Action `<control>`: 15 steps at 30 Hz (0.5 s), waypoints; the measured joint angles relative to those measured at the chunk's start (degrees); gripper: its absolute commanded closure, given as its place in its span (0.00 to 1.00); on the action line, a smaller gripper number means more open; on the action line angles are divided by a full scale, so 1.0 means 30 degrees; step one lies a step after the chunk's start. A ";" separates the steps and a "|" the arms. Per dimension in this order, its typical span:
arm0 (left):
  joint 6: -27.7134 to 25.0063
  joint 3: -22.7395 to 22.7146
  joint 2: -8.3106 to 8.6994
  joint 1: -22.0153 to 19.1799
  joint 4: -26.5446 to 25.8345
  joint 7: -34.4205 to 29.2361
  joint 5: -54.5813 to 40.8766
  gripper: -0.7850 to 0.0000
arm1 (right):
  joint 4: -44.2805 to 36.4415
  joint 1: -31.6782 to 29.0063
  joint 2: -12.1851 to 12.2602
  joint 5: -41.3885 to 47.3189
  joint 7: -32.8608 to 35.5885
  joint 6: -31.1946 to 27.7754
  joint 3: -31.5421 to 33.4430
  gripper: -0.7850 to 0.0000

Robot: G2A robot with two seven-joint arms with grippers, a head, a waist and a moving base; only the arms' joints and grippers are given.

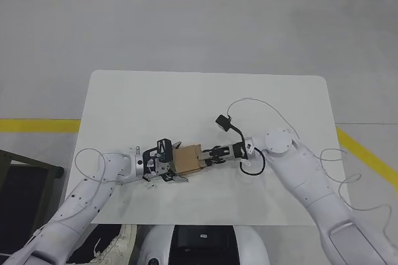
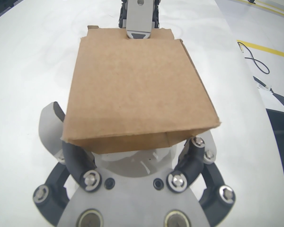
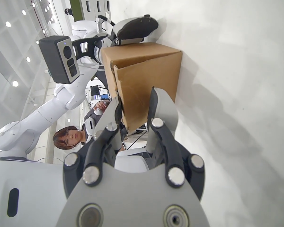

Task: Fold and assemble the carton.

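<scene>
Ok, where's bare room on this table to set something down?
Bare: the strip of table between the carton and the far edge, beside the thin cable. Crowded: near middle, where left gripper and right gripper meet the carton.

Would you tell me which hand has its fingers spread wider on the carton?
The left hand: its fingers span the full width of the carton, whereas the right hand pinches only a thin end flap.

Brown carton (image 2: 135, 88) on white table (image 2: 26, 60), left gripper (image 2: 126, 128) open around near end, right gripper (image 2: 137, 34) on far flap
</scene>
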 measured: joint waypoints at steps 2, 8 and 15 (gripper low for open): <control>0.0002 0.0005 0.0002 0.0004 -0.0011 0.0000 -0.0003 0.00 | -0.0083 0.0060 -0.0026 -0.0141 -0.0029 0.0095 -0.0100 0.74; -0.0099 0.0036 0.0005 -0.0012 -0.0035 -0.0011 -0.0033 0.00 | -0.0093 0.0167 -0.0112 -0.0259 -0.0057 0.0186 -0.0338 0.71; -0.0071 0.0054 0.0006 -0.0018 -0.0019 -0.0032 -0.0050 0.00 | -0.0241 0.0177 -0.0060 -0.0117 -0.0043 -0.0068 -0.0126 0.60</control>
